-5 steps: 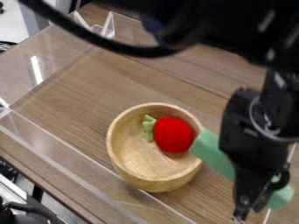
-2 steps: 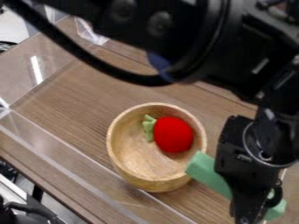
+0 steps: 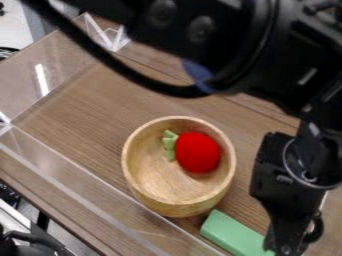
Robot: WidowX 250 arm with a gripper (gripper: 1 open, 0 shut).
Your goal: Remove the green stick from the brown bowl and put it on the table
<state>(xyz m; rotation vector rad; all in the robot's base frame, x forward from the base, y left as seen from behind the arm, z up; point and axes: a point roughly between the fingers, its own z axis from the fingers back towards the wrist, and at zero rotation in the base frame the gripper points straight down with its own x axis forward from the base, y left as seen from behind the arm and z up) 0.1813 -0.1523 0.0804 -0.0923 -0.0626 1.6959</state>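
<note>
Since the earlier frames, the green stick [image 3: 241,235] has dropped from its slanted pose against the bowl's right side, where its upper end leaned at the rim, to a lower spot on the bench [image 3: 94,110], and the dark arm has sunk with it toward the bottom right corner. Now the stick lies outside the brown bowl [image 3: 150,170], just beside the bowl's lower right wall, with its near end at the foot of the bowl and its far end running under the black body of the pincer [image 3: 291,243]. It looks flat on the wood-grain surface, though the part under the arm is hidden. The pincer points down at the bottom right, right over the stick's far end; its fingertips are lost in the dark blur at the frame's edge, so it cannot be told whether they are spread, closed, or clamped on the stick. Inside the bowl sits a red strawberry toy [image 3: 199,152] with pale green leaves [image 3: 170,141] on its left, resting toward the bowl's right half. A clear acrylic wall [image 3: 54,165] runs along the bench's near edge, and more of the black arm fills the top of the view.
</note>
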